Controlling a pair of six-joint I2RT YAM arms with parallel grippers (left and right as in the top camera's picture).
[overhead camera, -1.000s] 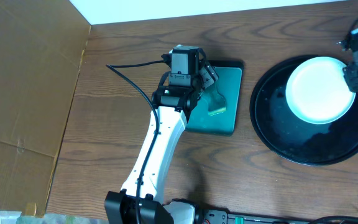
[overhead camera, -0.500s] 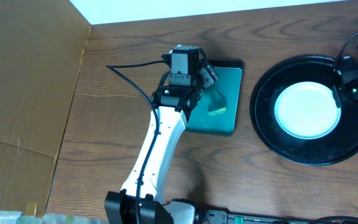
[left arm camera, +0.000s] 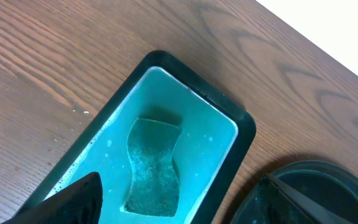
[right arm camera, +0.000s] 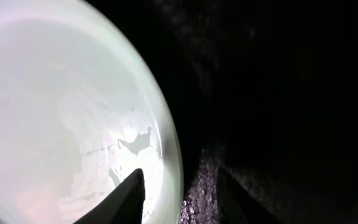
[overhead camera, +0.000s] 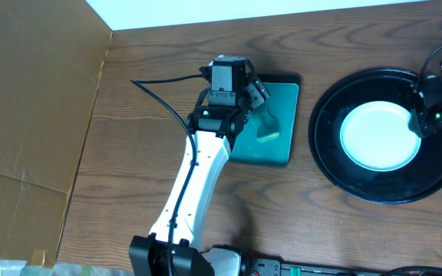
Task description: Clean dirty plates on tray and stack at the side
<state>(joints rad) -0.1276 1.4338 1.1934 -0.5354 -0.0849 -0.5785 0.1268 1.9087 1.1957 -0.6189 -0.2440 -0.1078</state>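
A pale round white plate lies flat in the big glossy black round tray, a little left of its middle. The right gripper sits at the plate's right edge. Its fingers are parted, one over the plate and one over the tray floor, with the rim between them and not pinched. A small dark smudge shows on the plate close to that rim.

The left gripper hangs spread wide and empty over a waisted greenish sponge in the rectangular teal tray on the wooden tabletop.

To my eye the lift comes next. The left fingers should stay where they are for now. The right should close on the rim and lift the plate.

I can't read any brand, label or lettering anywhere.
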